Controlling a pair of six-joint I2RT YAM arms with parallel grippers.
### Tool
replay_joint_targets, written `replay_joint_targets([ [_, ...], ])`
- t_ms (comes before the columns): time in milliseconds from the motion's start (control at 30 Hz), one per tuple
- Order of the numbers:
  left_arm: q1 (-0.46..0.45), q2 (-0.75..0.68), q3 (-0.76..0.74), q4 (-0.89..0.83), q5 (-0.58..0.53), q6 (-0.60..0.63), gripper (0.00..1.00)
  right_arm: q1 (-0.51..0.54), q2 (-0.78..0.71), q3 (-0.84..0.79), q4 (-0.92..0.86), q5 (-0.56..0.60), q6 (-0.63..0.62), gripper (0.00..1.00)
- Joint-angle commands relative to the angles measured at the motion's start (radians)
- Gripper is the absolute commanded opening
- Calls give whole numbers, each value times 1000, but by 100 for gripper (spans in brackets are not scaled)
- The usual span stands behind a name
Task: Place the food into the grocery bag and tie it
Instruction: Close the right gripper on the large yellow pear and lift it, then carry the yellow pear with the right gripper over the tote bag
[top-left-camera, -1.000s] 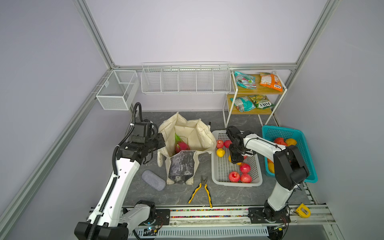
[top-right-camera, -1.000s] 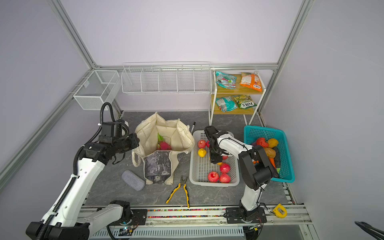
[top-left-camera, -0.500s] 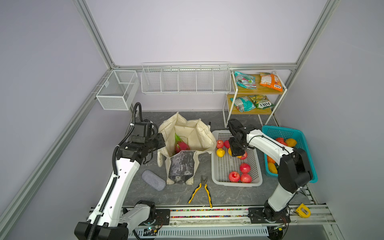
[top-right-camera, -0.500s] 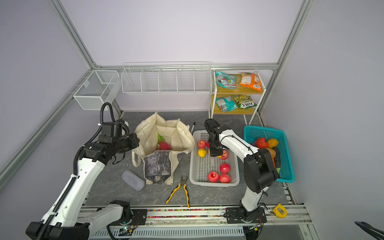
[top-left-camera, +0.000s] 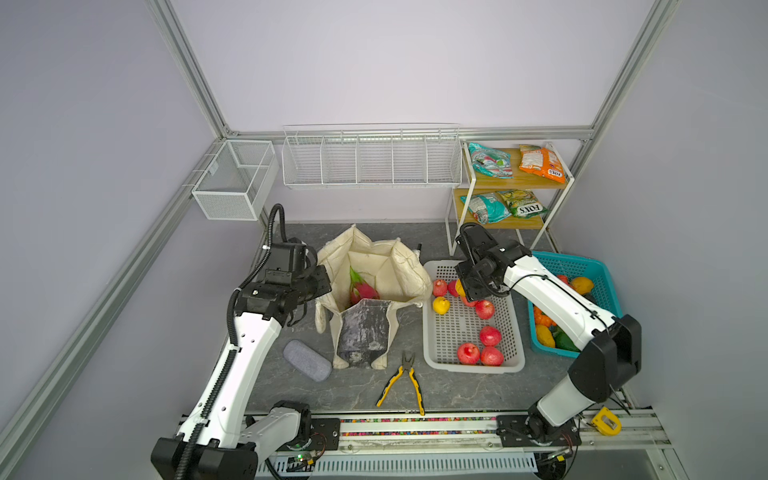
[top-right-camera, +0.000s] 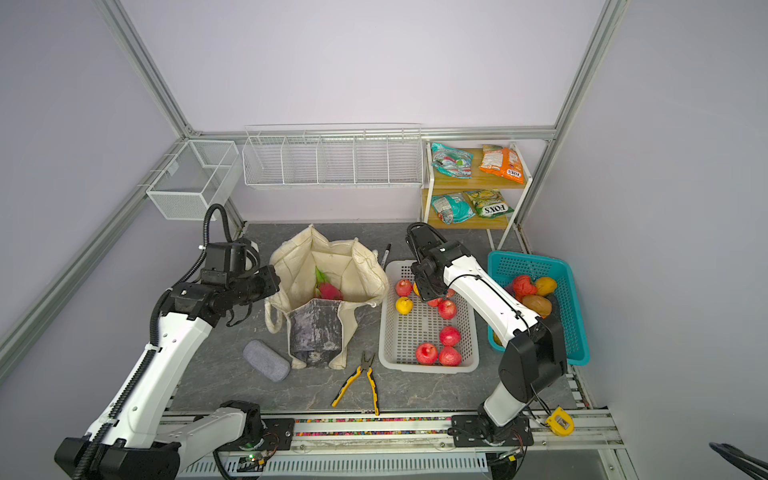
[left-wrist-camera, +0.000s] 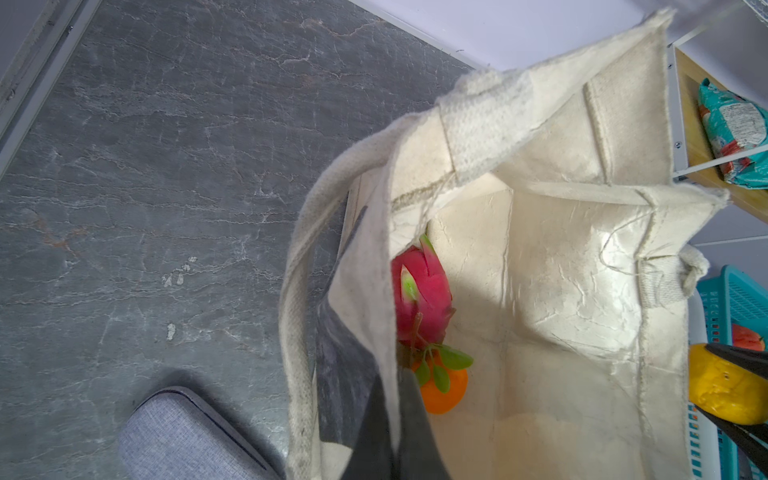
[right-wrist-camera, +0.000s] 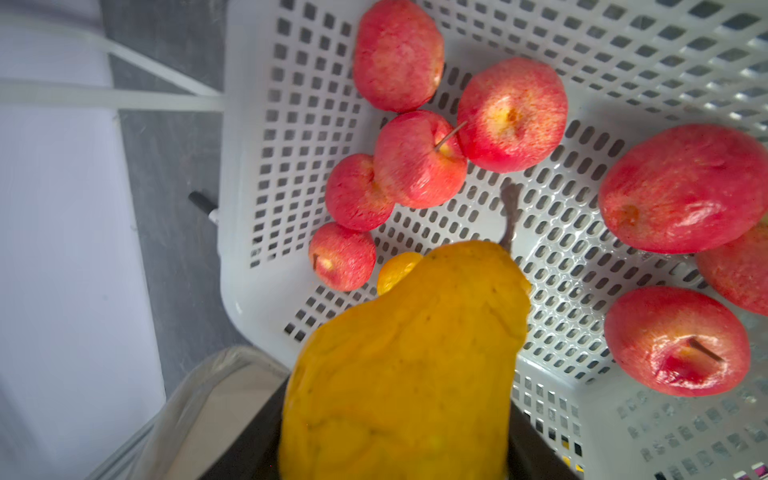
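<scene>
Grey table (top-left-camera: 415, 390): grocery bag (top-left-camera: 409, 270) holds dragon fruit (top-left-camera: 362, 289), orange (left-wrist-camera: 449, 395); left gripper (left-wrist-camera: 390, 399) clamps its rim, right gripper (top-left-camera: 466, 289) grips a pear (right-wrist-camera: 407, 361); most food, tying left.

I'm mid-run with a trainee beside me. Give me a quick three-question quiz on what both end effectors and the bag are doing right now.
1. True or false: the right end effector holds a red apple.
2. What lies inside the grocery bag? A) dragon fruit and orange B) pliers C) two packets
3. Name what the left end effector is shut on.
Key: 1 false, it holds the yellow pear. 2 A. 3 the grocery bag's rim.
</scene>
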Motion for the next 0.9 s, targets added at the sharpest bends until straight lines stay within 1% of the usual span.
replay_joint_targets([
  [0, 2, 9, 24, 9, 9, 8, 0, 26, -39, 39, -30, 31, -83, 54],
  [133, 2, 12, 21, 12, 13, 5, 0, 68, -53, 94, -23, 67, -194, 54],
  [233, 2, 12, 21, 13, 14, 4, 0, 99, -55, 145, 14, 73, -332, 53],
  [333, 2, 12, 21, 15, 16, -1, 0, 140, -54, 181, 114, 75, -491, 54],
  [433, 2, 14, 16, 26, 18, -9, 0, 185, -44, 214, 219, 39, -649, 53],
  [667, 2, 12, 13, 38, 18, -14, 0, 249, 31, 297, 377, -194, -981, 53],
  [867, 2, 6, 24, 25, 16, -11, 0, 257, 44, 252, 445, -438, -1328, 49],
])
